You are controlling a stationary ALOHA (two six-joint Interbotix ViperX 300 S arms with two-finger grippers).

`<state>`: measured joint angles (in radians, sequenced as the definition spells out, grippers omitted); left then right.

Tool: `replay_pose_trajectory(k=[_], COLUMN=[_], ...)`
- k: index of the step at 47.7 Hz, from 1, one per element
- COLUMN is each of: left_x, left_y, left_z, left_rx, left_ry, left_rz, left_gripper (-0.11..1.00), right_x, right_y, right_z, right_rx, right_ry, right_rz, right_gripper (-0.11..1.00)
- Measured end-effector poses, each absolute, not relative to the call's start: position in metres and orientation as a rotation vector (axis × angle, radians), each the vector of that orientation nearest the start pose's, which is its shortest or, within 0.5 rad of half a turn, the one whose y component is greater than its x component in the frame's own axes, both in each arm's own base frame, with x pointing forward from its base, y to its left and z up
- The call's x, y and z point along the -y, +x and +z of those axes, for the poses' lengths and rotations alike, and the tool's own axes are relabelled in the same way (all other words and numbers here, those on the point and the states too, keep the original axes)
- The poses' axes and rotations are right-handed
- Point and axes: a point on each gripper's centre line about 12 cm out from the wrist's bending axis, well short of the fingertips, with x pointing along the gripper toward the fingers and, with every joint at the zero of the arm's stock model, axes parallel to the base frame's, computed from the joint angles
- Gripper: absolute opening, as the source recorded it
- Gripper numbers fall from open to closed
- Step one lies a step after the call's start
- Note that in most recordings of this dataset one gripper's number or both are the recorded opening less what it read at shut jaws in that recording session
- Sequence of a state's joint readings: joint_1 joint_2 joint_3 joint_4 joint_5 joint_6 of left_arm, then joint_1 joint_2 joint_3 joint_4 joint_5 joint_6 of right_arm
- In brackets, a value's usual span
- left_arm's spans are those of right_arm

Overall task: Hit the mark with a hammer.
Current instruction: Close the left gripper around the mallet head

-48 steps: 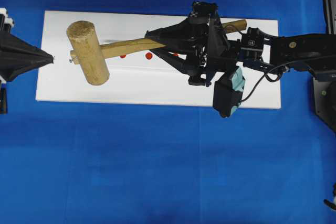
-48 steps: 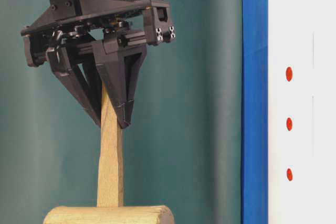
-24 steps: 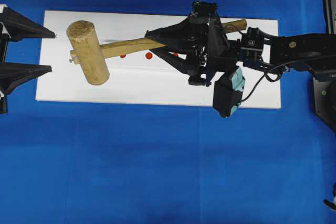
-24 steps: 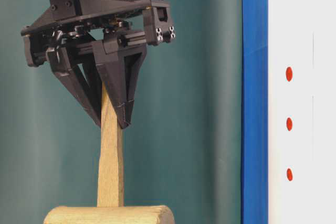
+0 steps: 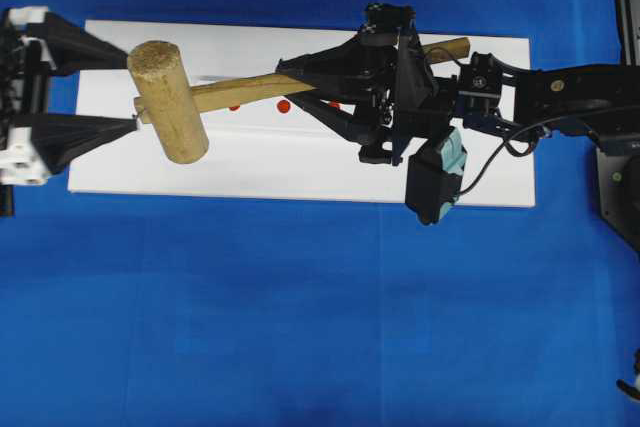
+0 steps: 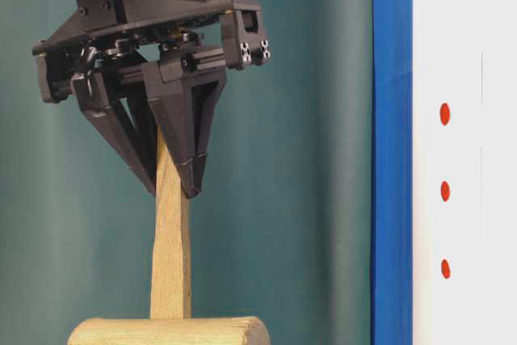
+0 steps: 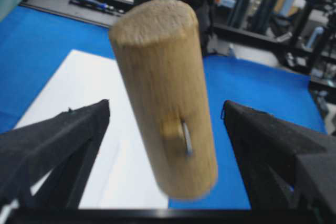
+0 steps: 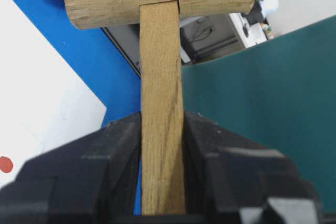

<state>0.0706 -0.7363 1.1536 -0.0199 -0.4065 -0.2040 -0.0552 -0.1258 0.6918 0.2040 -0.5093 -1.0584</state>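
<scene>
My right gripper (image 5: 300,82) is shut on the flat handle of the wooden hammer (image 5: 167,100), holding it in the air above the white board (image 5: 300,162). In the right wrist view the handle (image 8: 161,103) sits tight between the jaws of the right gripper (image 8: 161,121). My left gripper (image 5: 131,92) is open, its fingers just short of the hammer head without touching it. The head (image 7: 165,93) is just ahead of the wide gap of the left gripper (image 7: 165,106). Three red marks (image 5: 284,105) dot the board under the handle, also seen as marks (image 6: 444,191) far from the hammer (image 6: 170,264) and right gripper (image 6: 174,187).
The board lies on a blue cloth (image 5: 300,327). A dark stand (image 5: 625,177) is at the right edge. A teal screen (image 6: 307,159) stands behind the table.
My left gripper has opened wide and moved right, so its fingers are now just short of the hammer head. The right gripper and the hammer have stayed put.
</scene>
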Motion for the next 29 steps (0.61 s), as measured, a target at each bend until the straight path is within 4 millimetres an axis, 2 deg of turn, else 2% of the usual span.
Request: replay_pose_trajectory(k=[17,29], left_x=[-0.022,-0.022], left_y=[0.279,0.290], left_z=[0.262,0.261], left_rx=[-0.031,-0.044], left_ry=[-0.223,-0.225], left_rz=[0.087,0.089], left_gripper=[0.93,0.90], right_x=[0.033,0.033], right_y=[0.391,0.391], right_z=[0.263,0.263], right_rx=[-0.134,-0.137], right_ry=[-0.874,-0.874], right_rz=[-0.111,-0.109], right_gripper=[0.10,0.10])
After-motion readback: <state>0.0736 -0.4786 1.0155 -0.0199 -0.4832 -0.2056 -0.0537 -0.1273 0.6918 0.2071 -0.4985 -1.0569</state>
